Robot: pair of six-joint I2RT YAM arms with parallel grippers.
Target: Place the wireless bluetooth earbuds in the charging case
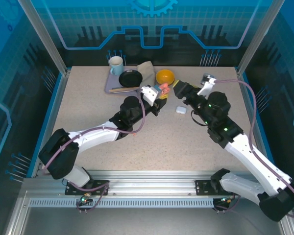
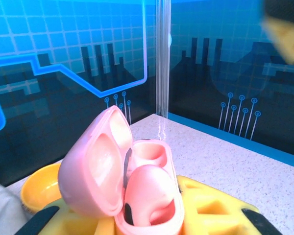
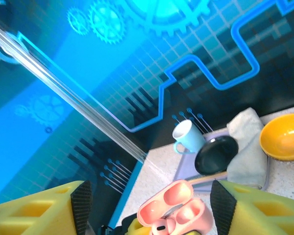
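On the left, the left gripper [image 1: 158, 97] is clenched on the open pink case [image 2: 130, 188] and holds it above the table [image 1: 88, 112], with the lid tilted back. In the left wrist view, the farther well looks empty. The nearer well seems filled by a rounded pink earbud [image 2: 149, 198], though I cannot be sure it is fully seated.

To the right, the right gripper [image 3: 151, 205] hangs close to the case, its jaws wide apart with nothing gripped. A white case [image 1: 181, 110] lies on the table near it.

I judge that the step in hand is loading the pink case: 1 earbud seems placed and 1 well is free. The next move calls for the right gripper to fetch the other pink earbud, which I cannot find here, and to bring it stem first to the free well.
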